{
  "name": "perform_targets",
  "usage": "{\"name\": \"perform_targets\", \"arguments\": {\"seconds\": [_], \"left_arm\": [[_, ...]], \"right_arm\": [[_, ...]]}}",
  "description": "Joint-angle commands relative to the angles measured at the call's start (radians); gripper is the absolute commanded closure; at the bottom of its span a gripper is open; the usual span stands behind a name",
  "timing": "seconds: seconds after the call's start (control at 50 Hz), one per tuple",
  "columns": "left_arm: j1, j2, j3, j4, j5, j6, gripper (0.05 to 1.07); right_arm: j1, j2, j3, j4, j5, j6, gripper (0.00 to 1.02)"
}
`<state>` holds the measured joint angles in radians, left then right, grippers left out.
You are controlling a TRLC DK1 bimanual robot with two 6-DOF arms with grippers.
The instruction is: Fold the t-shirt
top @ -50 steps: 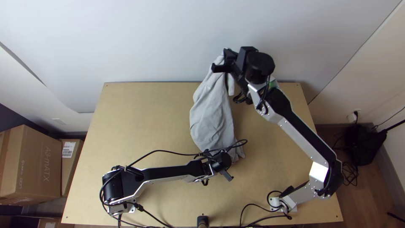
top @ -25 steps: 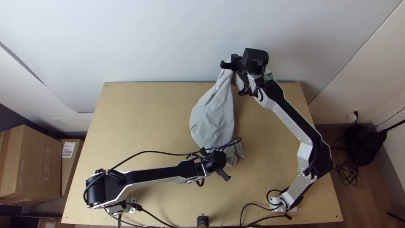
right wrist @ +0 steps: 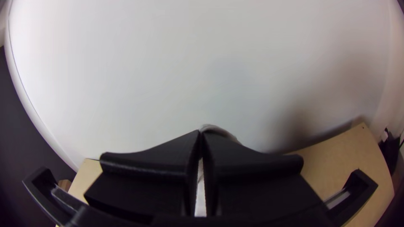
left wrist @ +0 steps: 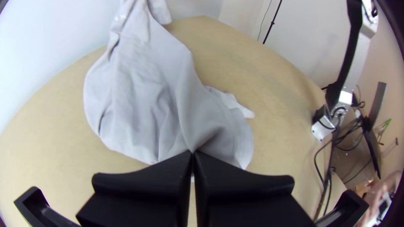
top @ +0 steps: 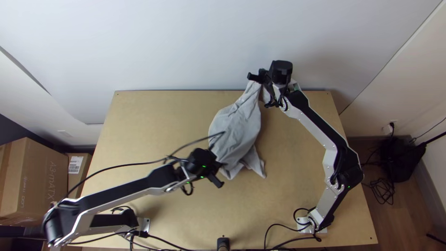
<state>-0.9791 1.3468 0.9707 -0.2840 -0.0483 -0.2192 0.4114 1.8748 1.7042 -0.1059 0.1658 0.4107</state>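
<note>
The light grey t-shirt [top: 236, 128] hangs from a raised corner down onto the table, bunched and creased. At its upper end my right gripper [top: 261, 77] is shut on that corner, over the far table edge. My left gripper [top: 217, 169] is at the shirt's near left edge. In the left wrist view, folds of the t-shirt [left wrist: 145, 92] run together at my left gripper [left wrist: 192, 154], shut on the hem. A bit of the t-shirt [right wrist: 219, 130] rises behind my right gripper [right wrist: 201, 133] in the right wrist view.
The wooden table [top: 148, 121] lies bare left of the shirt, with a white wall [top: 186, 42] behind its far edge. Cables [top: 278, 227] run along the near edge by the right arm's base. Cardboard boxes [top: 37, 181] stand off the table's left side.
My left gripper has moved left and slightly away from the near edge, drawing the shirt's lower part along. My right gripper has come slightly nearer and to the right with its corner.
</note>
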Motion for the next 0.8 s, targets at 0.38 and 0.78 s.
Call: {"name": "perform_targets", "arguments": {"seconds": [0.38,0.78], "left_arm": [[0.281,0.015,-0.122,0.009,0.257,0.162,1.05],[0.372,0.256,-0.026,0.186,0.26,0.095,0.49]], "right_arm": [[-0.098,0.122,-0.097,-0.103,-0.068,0.174,1.0],[-0.134,0.122,-0.13,-0.149,-0.094,0.22,1.0]]}}
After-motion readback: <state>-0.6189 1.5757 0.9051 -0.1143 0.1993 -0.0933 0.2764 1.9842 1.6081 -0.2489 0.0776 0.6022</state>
